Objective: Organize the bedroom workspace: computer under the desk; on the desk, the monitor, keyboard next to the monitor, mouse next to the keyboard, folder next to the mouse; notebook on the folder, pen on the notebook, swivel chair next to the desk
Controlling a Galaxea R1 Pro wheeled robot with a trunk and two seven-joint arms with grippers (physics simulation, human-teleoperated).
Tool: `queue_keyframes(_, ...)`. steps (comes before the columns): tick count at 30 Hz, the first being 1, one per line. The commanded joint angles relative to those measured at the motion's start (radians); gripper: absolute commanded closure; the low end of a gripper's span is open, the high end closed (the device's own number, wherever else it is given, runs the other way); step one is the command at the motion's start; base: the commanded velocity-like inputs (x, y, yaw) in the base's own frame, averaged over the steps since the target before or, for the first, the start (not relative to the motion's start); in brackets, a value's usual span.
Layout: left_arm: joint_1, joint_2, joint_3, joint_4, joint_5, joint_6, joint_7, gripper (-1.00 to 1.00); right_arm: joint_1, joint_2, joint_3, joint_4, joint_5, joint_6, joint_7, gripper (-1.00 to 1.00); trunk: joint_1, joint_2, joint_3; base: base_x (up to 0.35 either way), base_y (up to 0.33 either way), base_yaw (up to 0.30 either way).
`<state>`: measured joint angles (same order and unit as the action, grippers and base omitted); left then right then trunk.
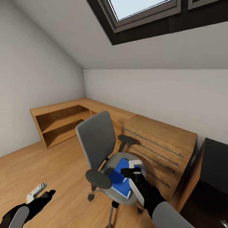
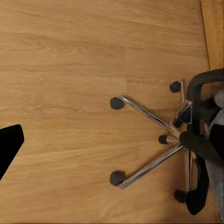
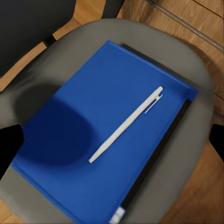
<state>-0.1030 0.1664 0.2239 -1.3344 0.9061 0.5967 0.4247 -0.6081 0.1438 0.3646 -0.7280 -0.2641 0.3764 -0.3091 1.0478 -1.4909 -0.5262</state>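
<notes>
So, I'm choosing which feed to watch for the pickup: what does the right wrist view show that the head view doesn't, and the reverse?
Right wrist view alone: the whole white pen lying diagonally on the blue folder, and a dark edge under the folder's far side. Head view alone: the skylight, wooden shelf unit, both arms, and the right gripper above the seat. Both: the folder on the swivel chair and the wooden chest.

Readable text: none in any view.
Folder (image 3: 93,135): plain blue cover, no lettering.
Pen (image 3: 127,124): plain white, no brand legible.
</notes>
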Motion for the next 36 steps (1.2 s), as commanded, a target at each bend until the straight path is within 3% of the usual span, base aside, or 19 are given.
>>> queue_keyframes(1, -0.022, -0.005, -0.001, -0.036, 0.048, 0.015, 0.021, -1.00, -0.001, -0.003, 0.000, -0.002, -0.010, 0.004, -0.010, -1.00, 0.004, -0.008, -0.004, 0.000, 0.000, 0.000)
queue_keyframes(5, -0.038, -0.020, 0.000, -0.080, 0.079, 0.024, 0.036, -1.00, -0.001, -0.007, -0.004, -0.004, -0.010, 0.003, -0.008, -1.00, 0.019, -0.036, -0.017, 0.000, 0.000, 0.000)
queue_keyframes(12, -0.044, -0.014, 0.019, -0.094, 0.080, 0.025, 0.039, -1.00, -0.004, -0.014, -0.004, -0.002, -0.005, 0.001, -0.005, -1.00, 0.046, -0.085, -0.039, 0.000, 0.000, 0.000)
queue_keyframes(13, -0.044, -0.005, 0.046, -0.097, 0.081, 0.025, 0.038, -1.00, -0.031, -0.023, -0.006, 0.019, -0.006, 0.002, -0.008, -1.00, 0.050, -0.092, -0.042, 0.000, 0.000, 0.000)
queue_keyframes(15, -0.044, -0.003, 0.053, -0.097, 0.081, 0.025, 0.038, -1.00, -0.069, -0.032, -0.012, 0.052, -0.008, 0.002, -0.009, -1.00, 0.058, -0.106, -0.048, 0.000, 0.000, 0.000)
queue_keyframes(18, -0.044, -0.001, 0.062, -0.099, 0.082, 0.025, 0.037, -1.00, -0.183, -0.045, -0.049, 0.176, -0.017, 0.002, -0.006, -1.00, 0.069, -0.127, -0.058, 0.000, 0.000, 0.000)
queue_keyframes(19, -0.044, -0.001, 0.065, -0.101, 0.082, 0.025, 0.037, -1.00, -0.304, -0.049, -0.118, 0.337, -0.040, 0.000, -0.003, -1.00, 0.073, -0.134, -0.061, 0.000, 0.000, 0.000)
queue_keyframes(20, -0.044, -0.001, 0.066, -0.102, 0.082, 0.025, 0.037, -1.00, -0.372, -0.051, -0.170, 0.423, -0.062, -0.005, -0.002, -1.00, 0.077, -0.141, -0.064, 0.000, 0.000, 0.000)
queue_keyframes(22, -0.044, -0.001, 0.068, -0.103, 0.082, 0.026, 0.037, -1.00, -0.409, -0.050, -0.201, 0.468, -0.079, -0.004, -0.003, -1.00, 0.084, -0.155, -0.070, 0.000, 0.000, 0.000)
queue_keyframes(26, -0.044, -0.002, 0.069, -0.103, 0.082, 0.027, 0.037, -1.00, -0.441, -0.030, -0.232, 0.516, -0.094, 0.003, -0.008, -1.00, 0.100, -0.183, -0.083, 0.000, 0.000, 0.000)
queue_keyframes(28, -0.044, -0.002, 0.069, -0.103, 0.082, 0.028, 0.037, -1.00, -0.447, 0.009, -0.242, 0.592, -0.115, 0.005, -0.009, -1.00, 0.107, -0.197, -0.089, 0.000, 0.000, 0.000)
queue_keyframes(36, -0.044, -0.006, 0.068, -0.103, 0.082, 0.031, 0.037, -1.00, -0.448, 0.023, -0.243, 0.655, -0.175, 0.003, -0.010, -1.00, 0.138, -0.253, -0.114, 0.000, 0.000, 0.011)
